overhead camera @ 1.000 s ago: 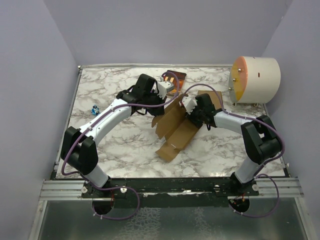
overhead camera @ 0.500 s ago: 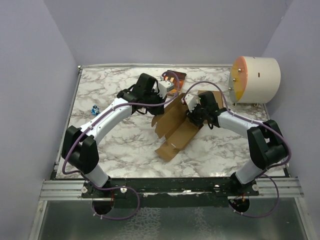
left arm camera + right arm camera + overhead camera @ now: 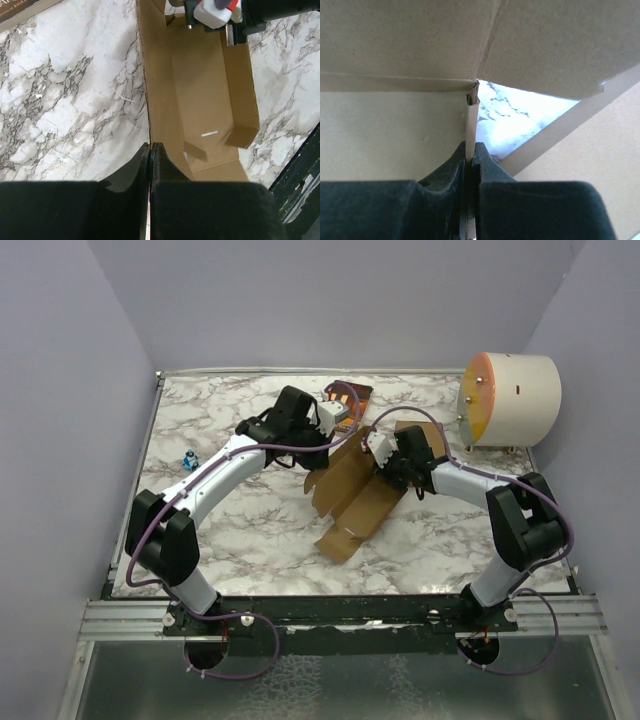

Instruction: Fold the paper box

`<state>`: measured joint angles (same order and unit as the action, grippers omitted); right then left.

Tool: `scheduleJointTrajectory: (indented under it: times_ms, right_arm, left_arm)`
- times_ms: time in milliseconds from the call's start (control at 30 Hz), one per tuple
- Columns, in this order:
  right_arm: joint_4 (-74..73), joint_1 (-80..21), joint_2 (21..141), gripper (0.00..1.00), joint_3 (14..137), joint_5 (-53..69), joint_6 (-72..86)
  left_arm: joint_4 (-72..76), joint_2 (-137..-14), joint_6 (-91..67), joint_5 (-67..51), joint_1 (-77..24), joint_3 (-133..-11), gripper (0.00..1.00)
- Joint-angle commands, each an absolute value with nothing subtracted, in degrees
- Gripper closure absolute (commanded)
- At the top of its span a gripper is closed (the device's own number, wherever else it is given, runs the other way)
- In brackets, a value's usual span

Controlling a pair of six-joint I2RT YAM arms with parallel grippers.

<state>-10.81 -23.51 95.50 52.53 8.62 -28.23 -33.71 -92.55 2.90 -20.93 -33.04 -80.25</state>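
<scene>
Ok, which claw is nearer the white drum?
Right. The right claw grips a box wall some way left of the drum. The left claw pinches the box's opposite edge, farther left again.

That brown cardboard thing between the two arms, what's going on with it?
A robot is folding a paper box on the marble table. The left gripper pinches the edge of one long side panel; the right gripper pinches a thin panel edge. The box lies open, only partly shaped.
</scene>
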Motion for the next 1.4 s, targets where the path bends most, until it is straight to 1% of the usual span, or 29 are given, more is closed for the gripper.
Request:
scheduleJointTrajectory:
  times_ms: [0,67,167,233,367,533,733,900,1100,1267,1300,1367]
  right_arm:
    - [-7.6,-23.2,97.0,0.99,51.2,-2.2,-31.4]
    - [-6.0,-23.8,96.6,0.99,50.4,-5.0,-32.6]
    - [-6.5,-24.1,96.3,0.99,50.2,-3.7,-32.5]
    - [-7.6,-24.2,96.6,0.99,50.6,-0.8,-31.6]
    - [-11.7,-24.2,97.6,0.99,52.2,8.9,-29.6]
    - [-13.2,-24.2,97.8,0.99,52.8,12.5,-28.1]
    - [-12.1,-24.2,98.2,0.99,52.2,10.6,-28.0]
    - [-12.5,-25.0,101.3,0.99,52.3,7.6,-28.4]
    - [-14.1,-25.5,102.8,0.99,52.9,8.8,-28.2]
    - [-14.0,-25.4,100.8,0.99,53.1,10.5,-27.8]
    - [-14.2,-25.2,100.0,0.98,53.3,11.4,-27.5]
    - [-14.3,-24.9,98.8,0.9,53.6,13.0,-27.0]
  left_arm:
    - [-34.2,-92.6,2.7,-21.1,-33.2,-82.1,1.0]
    - [-34.2,-92.6,2.6,-21.4,-33.2,-82.1,1.0]
    - [-34.0,-92.6,2.5,-21.9,-33.2,-82.1,1.0]
    - [-33.9,-92.4,2.4,-22.1,-33.2,-82.0,1.0]
    - [-33.6,-92.0,2.1,-22.2,-33.2,-81.6,1.0]
    - [-33.4,-91.6,1.7,-21.8,-33.2,-81.1,1.0]
    - [-33.4,-91.9,1.1,-21.5,-33.1,-81.5,1.0]
    - [-33.5,-92.1,0.9,-22.0,-33.1,-82.2,1.0]
    - [-33.6,-91.9,1.1,-21.7,-33.0,-81.9,1.0]
    - [-33.7,-91.8,0.9,-21.2,-32.5,-81.8,1.0]
    - [-33.7,-91.8,0.9,-20.9,-32.5,-81.8,1.0]
    - [-34.0,-91.8,0.8,-20.5,-32.3,-81.7,1.0]
